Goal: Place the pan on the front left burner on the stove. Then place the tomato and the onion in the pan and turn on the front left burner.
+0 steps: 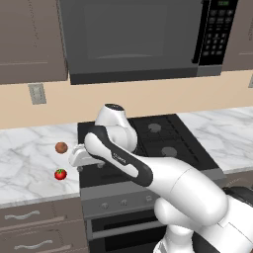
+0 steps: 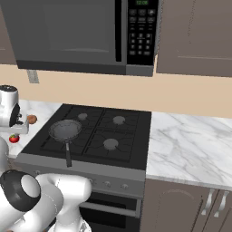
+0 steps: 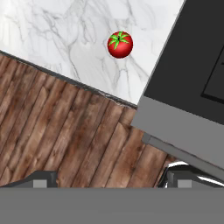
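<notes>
Now, as things lie:
Pan (image 2: 65, 130): on the stove (image 2: 97, 131), over the front left burner; round bowl sits flat on the black grate.
Pan handle (image 2: 67, 153): long, thin, straight; runs from the bowl toward the stove's front edge, tip just over the grey front panel; long way goes back to front.
Tomato (image 1: 60, 174): on the white marble counter (image 1: 29, 163), left of the stove, near the counter's front edge; green top faces up. Small and red, also seen from the hand at (image 3: 120, 44).
Onion (image 1: 61, 147): brown ball on the same counter, behind the tomato, a bit apart from it, near the stove's left side.
Gripper (image 3: 109, 177): jaws spread wide, holds nothing; two dark tips stand far apart at the bottom of the hand view. Hangs above the counter's front edge, by the stove's left front corner, looks down on wood floor, marble and tomato.
Arm (image 1: 118, 158): reaches from the lower right over the stove's left front toward the counter.
Microwave (image 2: 81, 34): dark, up above the stove, keypad on its right.
Other burners: three grey caps, bare.
</notes>
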